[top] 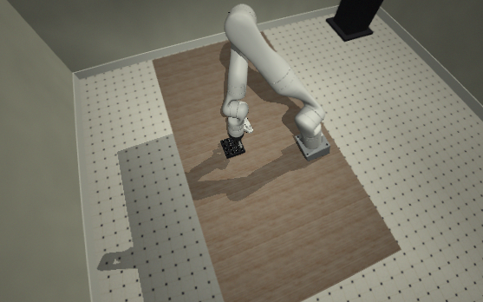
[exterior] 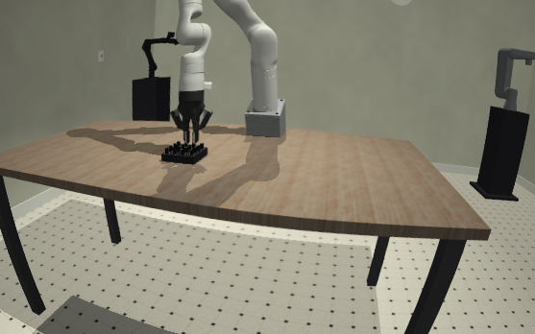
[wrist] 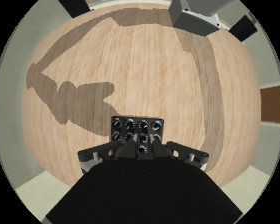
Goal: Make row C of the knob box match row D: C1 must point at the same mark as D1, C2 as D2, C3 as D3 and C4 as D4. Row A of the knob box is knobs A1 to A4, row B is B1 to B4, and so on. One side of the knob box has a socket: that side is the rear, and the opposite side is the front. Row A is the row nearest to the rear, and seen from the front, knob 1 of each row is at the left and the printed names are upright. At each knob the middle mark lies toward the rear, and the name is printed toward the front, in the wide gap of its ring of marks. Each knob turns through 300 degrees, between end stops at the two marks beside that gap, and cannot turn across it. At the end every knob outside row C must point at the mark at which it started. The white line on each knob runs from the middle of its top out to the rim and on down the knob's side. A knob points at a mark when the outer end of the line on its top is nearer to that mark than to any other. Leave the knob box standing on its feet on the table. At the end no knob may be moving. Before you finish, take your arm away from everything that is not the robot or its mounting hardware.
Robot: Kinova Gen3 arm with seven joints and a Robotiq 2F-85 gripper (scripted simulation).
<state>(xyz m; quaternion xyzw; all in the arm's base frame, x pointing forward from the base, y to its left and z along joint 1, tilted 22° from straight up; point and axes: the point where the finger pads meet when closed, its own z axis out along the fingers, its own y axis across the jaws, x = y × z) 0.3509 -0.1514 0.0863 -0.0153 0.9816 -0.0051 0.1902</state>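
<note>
Obs. 1: knob box (top: 233, 154) (exterior: 177, 157) (wrist: 162, 131) sits flat on the wooden table (top: 277, 208) (exterior: 330, 178) (wrist: 156, 70), knobs upward, directly below the wrist of the white arm (top: 272, 65) (exterior: 263, 53)

Obs. 2: gripper (top: 236, 139) (exterior: 190, 142) (wrist: 143, 139) points straight down over the box; its fingertips stand slightly parted, neither clenched together nor spread wide, and grasp nothing

Obs. 3: exterior view puts the fingertips at about knob-top height, among or just above the knobs; whether either tip touches a knob cannot be told

Obs. 4: wrist view shows two rows of knobs, the lower one partly covered by the fingers, and a single knob (wrist: 142, 149) of the next row visible in the space between the fingers; the rest of that part of the box is hidden by the gripper

Obs. 5: white lines and marks show on several knobs, too small to read reliably; printed names illegible, so row letters are not assigned and the match of row C to row D cannot be judged

Obs. 6: arm stands on a grey base block (top: 324, 151) (exterior: 265, 126) (wrist: 183, 20) on the same table, well apart from the box; arm shadows fall across the wood beside the box

Obs. 7: background, exterior view: a black arm (exterior: 149, 55) on a black pedestal (exterior: 151, 98) behind the table, and a grey arm (exterior: 503, 72) on a dark stand (exterior: 503, 154) at the picture's right
</note>
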